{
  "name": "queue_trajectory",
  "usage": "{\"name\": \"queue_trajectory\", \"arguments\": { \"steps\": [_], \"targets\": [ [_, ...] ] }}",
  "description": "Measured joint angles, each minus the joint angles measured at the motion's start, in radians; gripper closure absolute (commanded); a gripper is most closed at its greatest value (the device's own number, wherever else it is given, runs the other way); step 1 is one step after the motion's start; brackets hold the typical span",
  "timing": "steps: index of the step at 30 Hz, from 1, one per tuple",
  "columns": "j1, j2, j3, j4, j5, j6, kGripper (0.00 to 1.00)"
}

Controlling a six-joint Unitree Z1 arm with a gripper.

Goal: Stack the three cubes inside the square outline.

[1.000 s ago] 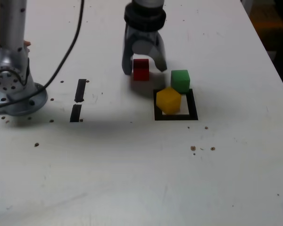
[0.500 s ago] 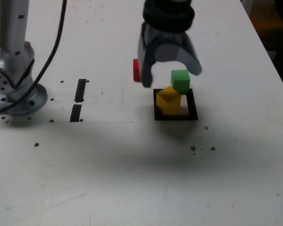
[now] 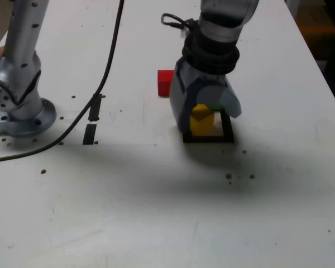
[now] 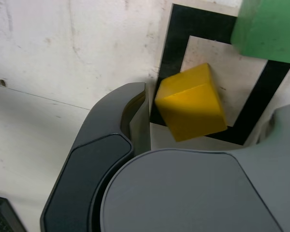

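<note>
1. At the far left of the exterior view stands the arm's round grey base (image 3: 19, 114) on the white table (image 3: 156, 212). A black cable (image 3: 103, 78) runs in front of it and up to the top of the picture.
2. Just right of the base, two short black tape strips (image 3: 92, 117) lie in a line, one nearer and one farther.
3. Further right, the red cube (image 3: 164, 82) sits alone on the table. It is outside the square outline (image 3: 207, 137), to its left and farther back.
4. Next comes the gripper (image 3: 205, 114). It hangs low over the square outline, pointing down.
5. Its two jaws are spread apart, one on each side of the yellow cube (image 3: 201, 120). In the wrist view there is a small gap between the left jaw and the yellow cube (image 4: 191, 102), so it is not pinching the cube.
6. The yellow cube sits on the table on the left side of the square outline (image 4: 176, 53). It is turned a bit and covers part of the black tape.
7. The green cube (image 4: 268, 29) is just behind the yellow one, on the far right edge of the outline. In the exterior view only a tiny bit of green (image 3: 216, 107) peeks out from behind the gripper.
8. No cube sits on top of another cube.
</note>
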Motion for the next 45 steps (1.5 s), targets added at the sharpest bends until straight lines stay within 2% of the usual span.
{"name": "queue_trajectory", "arguments": {
  "steps": [4, 9, 13, 18, 21, 25, 27, 30, 32, 36, 39, 40, 41, 43, 45],
  "targets": [
    [0.001, 0.018, 0.005, -0.009, -0.004, -0.005, 0.32],
    [0.013, 0.026, 0.024, -0.036, 0.003, -0.001, 0.56],
    [0.022, 0.012, 0.053, -0.065, 0.012, 0.000, 0.63],
    [0.026, 0.003, 0.059, -0.073, 0.019, 0.008, 0.78],
    [0.028, 0.003, 0.053, -0.058, 0.023, 0.024, 0.82],
    [0.029, -0.004, 0.023, 0.022, 0.031, 0.053, 0.85],
    [0.029, -0.033, 0.018, 0.070, 0.040, 0.062, 0.85],
    [0.029, -0.103, 0.056, 0.090, 0.046, 0.064, 0.85],
    [0.028, -0.153, 0.116, 0.073, 0.044, 0.064, 0.84],
    [0.027, -0.252, 0.261, -0.034, 0.016, 0.064, 0.84],
    [0.026, -0.294, 0.367, -0.124, 0.000, 0.064, 0.79],
    [0.026, -0.306, 0.414, -0.148, -0.004, 0.062, 0.72],
    [0.026, -0.320, 0.460, -0.161, -0.004, 0.056, 0.61],
    [0.026, -0.354, 0.502, -0.168, 0.002, 0.039, 0.28],
    [0.022, -0.386, 0.503, -0.178, 0.013, 0.024, 0.10]
  ]
}}
